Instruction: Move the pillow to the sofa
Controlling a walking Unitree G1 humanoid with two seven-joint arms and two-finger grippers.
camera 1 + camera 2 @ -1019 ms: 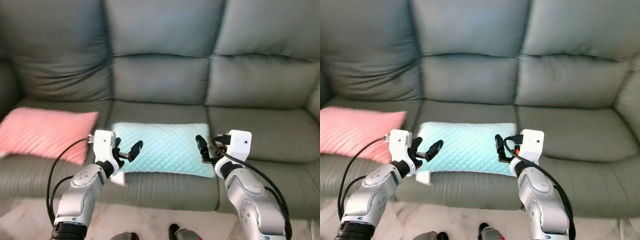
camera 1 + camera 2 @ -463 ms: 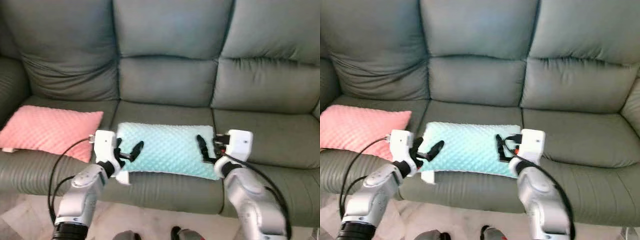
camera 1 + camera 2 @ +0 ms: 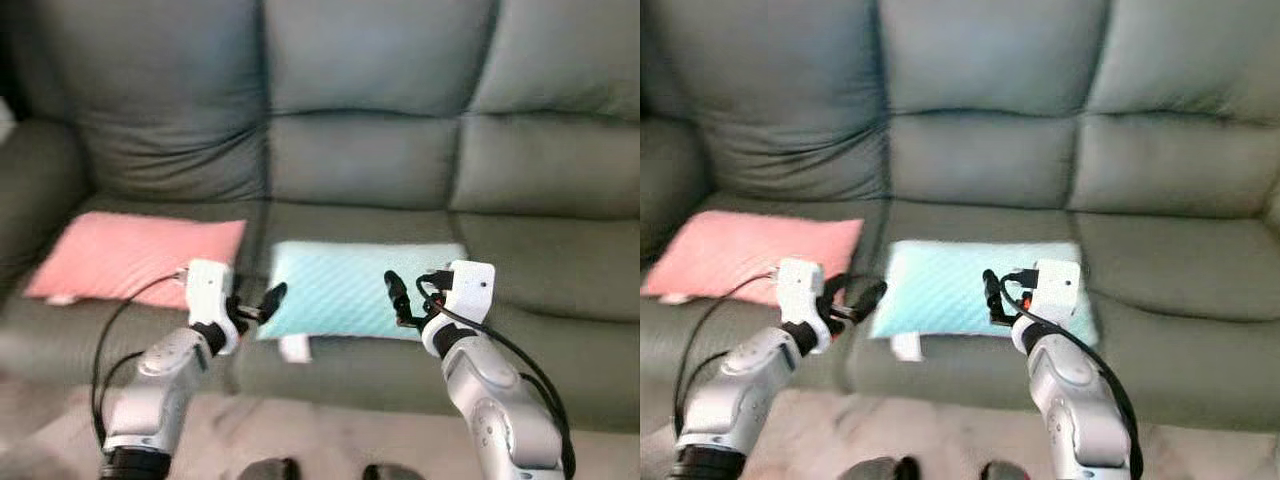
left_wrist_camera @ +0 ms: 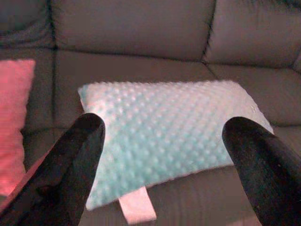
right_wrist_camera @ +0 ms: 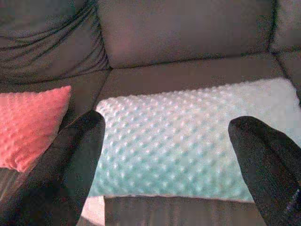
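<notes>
- Grey sofa, teal pillow flat on middle seat, pink pillow beside it.
- Left gripper and right gripper near teal pillow's front, fingers spread, holding nothing.

The sofa looks like smooth grey-green leather with a dull sheen and soft creases, the mint pillow and the pink pillow are plush cloth raised in small bumps, and each pincer has matt black fingers on silver arms.
</notes>
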